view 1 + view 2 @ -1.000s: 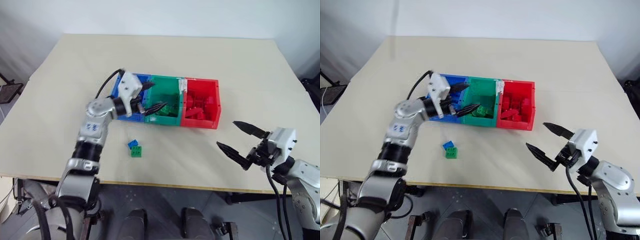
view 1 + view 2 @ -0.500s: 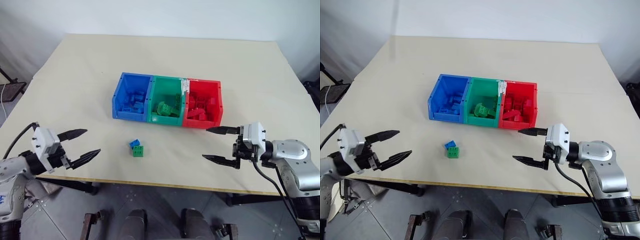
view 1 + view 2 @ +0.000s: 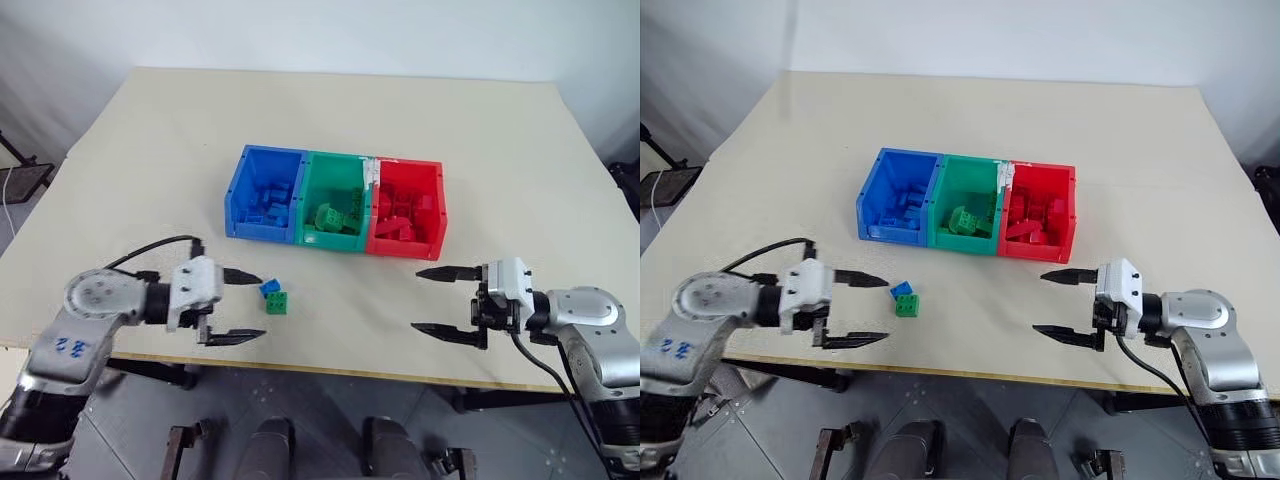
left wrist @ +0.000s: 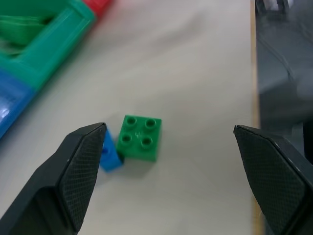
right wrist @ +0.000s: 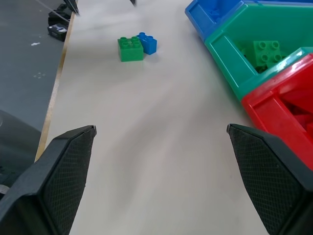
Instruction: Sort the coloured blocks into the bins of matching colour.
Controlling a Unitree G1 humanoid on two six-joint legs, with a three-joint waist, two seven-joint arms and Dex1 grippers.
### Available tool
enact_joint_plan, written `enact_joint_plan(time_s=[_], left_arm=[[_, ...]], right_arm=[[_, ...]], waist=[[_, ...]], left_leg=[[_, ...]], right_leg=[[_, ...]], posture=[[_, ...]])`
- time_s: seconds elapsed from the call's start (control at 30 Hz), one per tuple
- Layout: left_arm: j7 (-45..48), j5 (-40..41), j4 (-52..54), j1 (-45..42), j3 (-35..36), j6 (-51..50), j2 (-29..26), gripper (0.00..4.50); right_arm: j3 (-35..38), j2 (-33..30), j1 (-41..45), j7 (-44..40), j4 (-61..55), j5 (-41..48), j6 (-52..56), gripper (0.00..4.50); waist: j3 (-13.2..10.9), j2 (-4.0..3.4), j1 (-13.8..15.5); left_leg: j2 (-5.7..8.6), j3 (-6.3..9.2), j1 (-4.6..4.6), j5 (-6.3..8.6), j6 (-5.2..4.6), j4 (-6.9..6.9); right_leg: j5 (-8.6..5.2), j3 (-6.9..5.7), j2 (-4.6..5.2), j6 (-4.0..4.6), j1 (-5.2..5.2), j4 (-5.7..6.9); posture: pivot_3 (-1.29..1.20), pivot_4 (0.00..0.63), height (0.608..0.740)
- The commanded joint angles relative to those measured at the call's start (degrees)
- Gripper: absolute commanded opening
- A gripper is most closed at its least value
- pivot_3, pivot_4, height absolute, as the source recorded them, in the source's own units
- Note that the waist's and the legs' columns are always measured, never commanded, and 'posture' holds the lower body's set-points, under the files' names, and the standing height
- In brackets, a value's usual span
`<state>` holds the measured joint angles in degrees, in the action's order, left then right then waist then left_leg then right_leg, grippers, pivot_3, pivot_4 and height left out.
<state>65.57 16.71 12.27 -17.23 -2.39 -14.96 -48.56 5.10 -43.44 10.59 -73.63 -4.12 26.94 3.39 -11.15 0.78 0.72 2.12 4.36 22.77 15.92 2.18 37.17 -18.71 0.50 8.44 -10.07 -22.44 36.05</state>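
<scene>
Beige tabletop [image 3: 480, 130] carries the three joined bins at its middle, with the left gripper [image 3: 245, 306] held low and level near the front edge, its fingers [image 4: 80, 169] spread wide and empty, pointing at a green block [image 3: 277, 302] and a blue block [image 3: 269, 287] that lie touching on the bare surface just in front of the blue bin [image 3: 262, 192]. Well to the right of that pair, in front of the red bin [image 3: 405, 208], the right gripper [image 3: 438, 300] points leftward, fingers [image 5: 63, 169] wide apart and empty. Blue bricks lie in the blue bin, green ones in the green bin [image 3: 335, 200], red ones in the red bin.
</scene>
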Motion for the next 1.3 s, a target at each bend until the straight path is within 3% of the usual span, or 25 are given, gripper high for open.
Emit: enact_joint_plan(time_s=[0.03, 0.33, 0.67, 0.9, 1.13, 1.3], left_arm=[[-1.32, -5.31, -2.12, -4.49, -5.54, -2.36, 0.68, 4.44], [-0.85, -11.66, -6.9, -10.85, -13.67, -3.85, 3.16, 4.44], [-0.36, -14.3, -8.11, -10.68, -15.58, -2.72, 3.49, 1.48], [-2.09, -12.97, -9.47, -12.02, -13.55, -2.22, 6.25, 1.5], [-6.56, -1.03, -9.95, -18.69, -2.55, -4.2, 16.59, 1.5], [-14.83, -1.57, -21.16, -28.79, 1.12, -0.31, 23.95, 1.5]], right_arm=[[1.96, -0.67, -1.93, 1.38, -3.66, 0.74, 0.18, 4.5], [3.27, -0.37, -5.85, 4.29, -6.62, 0.59, 0.23, 4.5], [2.6, 0.12, -5.22, 5.0, -5.95, 0.16, -0.43, 4.5], [3.01, 0.36, -5.09, 5.01, -5.25, 0.16, -0.69, 4.5], [9.62, 2.64, -9.5, 11.93, -9.21, 5.02, 3.06, 4.5], [16.46, 8.27, -17.42, 20.94, -15.84, 7.02, 2.55, 4.5]], waist=[[0.0, 0.0, -0.19], [0.0, 0.0, -0.77], [0.0, 0.0, -0.77], [0.0, 0.0, -0.43], [-0.02, 0.03, 0.63], [0.0, 0.05, 0.77]], left_leg=[[0.0, 0.0, 0.0, 0.0, 0.0, -0.01], [-0.01, -0.04, 0.03, 0.01, -0.02, 0.0], [-0.01, -0.05, -0.04, 0.01, -0.02, 0.03], [0.0, -0.05, -0.05, 0.01, -0.03, 0.07], [0.01, 0.02, 0.17, 0.0, -0.04, 0.23], [0.05, 0.12, 0.2, -0.01, -0.02, 0.27]], right_leg=[[0.0, 0.0, -0.01, 0.0, 0.0, 0.0], [0.0, 0.02, -0.01, -0.01, -0.03, 0.19], [0.0, 0.05, -0.01, -0.01, 0.02, 0.02], [0.0, 0.05, 0.0, -0.02, 0.07, 0.02], [0.03, 0.01, 0.01, -0.06, -0.06, 0.06], [0.03, -0.07, 0.01, -0.07, -0.02, 0.25]], posture=[[0.0, 0.15, 0.74], [0.0, 0.15, 0.74], [0.0, 0.15, 0.74], [0.0, 0.15, 0.74], [0.0, 0.15, 0.74], [0.0, 0.15, 0.74]])
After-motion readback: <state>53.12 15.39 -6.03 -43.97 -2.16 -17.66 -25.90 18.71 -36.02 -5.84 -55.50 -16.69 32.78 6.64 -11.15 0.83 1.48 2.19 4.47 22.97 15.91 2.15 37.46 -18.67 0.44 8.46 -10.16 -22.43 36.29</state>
